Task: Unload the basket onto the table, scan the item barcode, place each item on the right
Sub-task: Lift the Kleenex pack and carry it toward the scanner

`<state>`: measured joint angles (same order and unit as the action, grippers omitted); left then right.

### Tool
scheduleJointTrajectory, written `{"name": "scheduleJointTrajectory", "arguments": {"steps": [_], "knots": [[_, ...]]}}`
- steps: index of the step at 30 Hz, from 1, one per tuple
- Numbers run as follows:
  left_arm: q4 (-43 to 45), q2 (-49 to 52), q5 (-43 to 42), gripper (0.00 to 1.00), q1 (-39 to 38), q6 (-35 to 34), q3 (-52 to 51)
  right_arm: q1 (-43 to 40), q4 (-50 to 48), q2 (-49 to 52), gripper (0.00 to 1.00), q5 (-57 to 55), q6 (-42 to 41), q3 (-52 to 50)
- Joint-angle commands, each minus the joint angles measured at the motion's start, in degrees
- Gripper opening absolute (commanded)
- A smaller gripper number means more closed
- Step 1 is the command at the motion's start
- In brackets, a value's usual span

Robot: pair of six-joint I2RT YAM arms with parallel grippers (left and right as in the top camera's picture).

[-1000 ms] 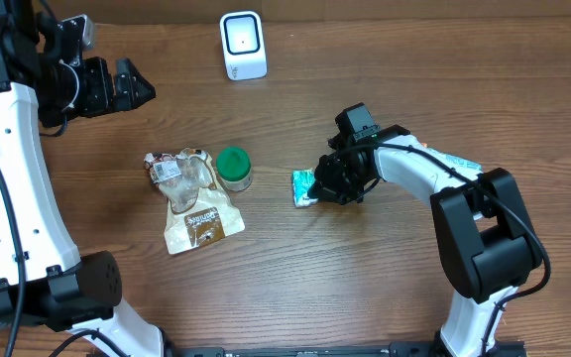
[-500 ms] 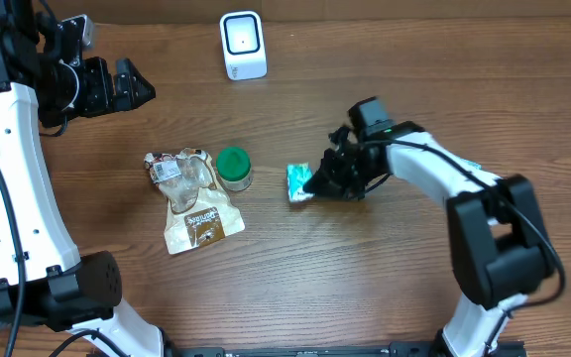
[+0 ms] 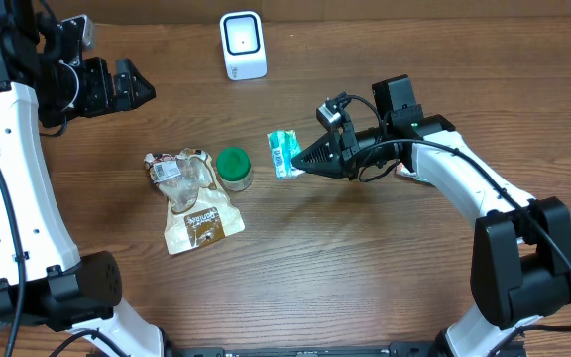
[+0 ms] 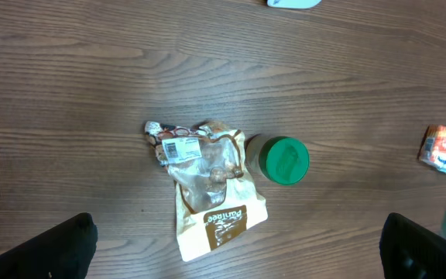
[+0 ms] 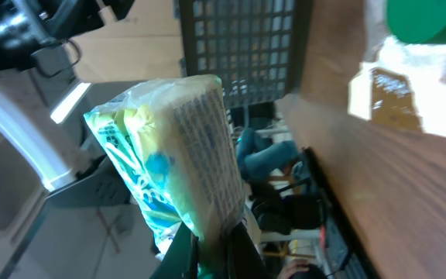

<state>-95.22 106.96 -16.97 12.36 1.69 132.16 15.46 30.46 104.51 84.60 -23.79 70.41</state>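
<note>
My right gripper is shut on a teal and white snack packet and holds it in the air over the middle of the table, right of the green-lidded jar. In the right wrist view the packet stands up from between the fingertips, its printed side facing the camera. The white barcode scanner stands at the far edge of the table, up and left of the packet. My left gripper hovers open at the far left with nothing in it; its dark fingers frame the bottom corners of its view.
A green-lidded jar stands beside a crumpled brown and white snack bag with a clear window. An orange packet lies at the right of the left wrist view.
My right gripper has lifted the teal packet off the table and carried it left and toward the far side. The left arm has not moved.
</note>
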Motion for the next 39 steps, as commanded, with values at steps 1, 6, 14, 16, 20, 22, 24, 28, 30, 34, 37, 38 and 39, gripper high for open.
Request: {"name": "scheduleJointTrajectory", "arguments": {"steps": [1,6,14,16,20,22,24,28,30,34,37,38,39], "knots": [[-0.1,-0.5,-0.4,0.99,-0.4,0.9,0.9,0.2,-0.4,-0.9,0.04,5.3,-0.2,0.6],[-0.1,-0.5,-0.4,1.0,-0.4,0.9,0.9,0.2,-0.4,-0.9,0.04,5.3,-0.2,0.6],[-0.1,-0.5,-0.4,1.0,-0.4,0.9,0.9,0.2,-0.5,-0.9,0.04,5.3,-0.2,0.6],[-0.1,-0.5,-0.4,0.99,-0.4,0.9,0.9,0.2,-0.5,-0.9,0.04,5.3,-0.2,0.6],[-0.1,-0.5,-0.4,1.0,-0.4,0.9,0.9,0.2,-0.7,-0.9,0.04,5.3,-0.1,0.6],[-0.1,-0.5,-0.4,1.0,-0.4,0.9,0.9,0.2,-1.4,-0.9,0.04,5.3,-0.2,0.6],[-0.1,-0.5,-0.4,1.0,-0.4,0.9,0.9,0.2,-1.9,-0.9,0.04,5.2,-0.2,0.6],[-0.1,-0.5,-0.4,1.0,-0.4,0.9,0.9,0.2,-1.9,-0.9,0.04,3.6,-0.2,0.6],[-0.1,-0.5,-0.4,1.0,-0.4,0.9,0.9,0.2,-1.9,-0.9,0.04,2.4,-0.2,0.6],[-0.1,-0.5,-0.4,1.0,-0.4,0.9,0.9,0.2,-1.9,-0.9,0.04,1.8,-0.1,0.6],[-0.1,-0.5,-0.4,1.0,-0.4,0.9,0.9,0.2,-1.9,-0.9,0.04,1.2,-0.1,0.6],[-0.1,-0.5,-0.4,1.0,-0.4,0.9,0.9,0.2,-1.9,-0.9,0.04,0.9,-0.1,0.6],[-0.1,-0.5,-0.4,1.0,-0.4,0.9,0.9,0.2,-1.9,-0.9,0.04,0.2,-0.1,0.6]]}}
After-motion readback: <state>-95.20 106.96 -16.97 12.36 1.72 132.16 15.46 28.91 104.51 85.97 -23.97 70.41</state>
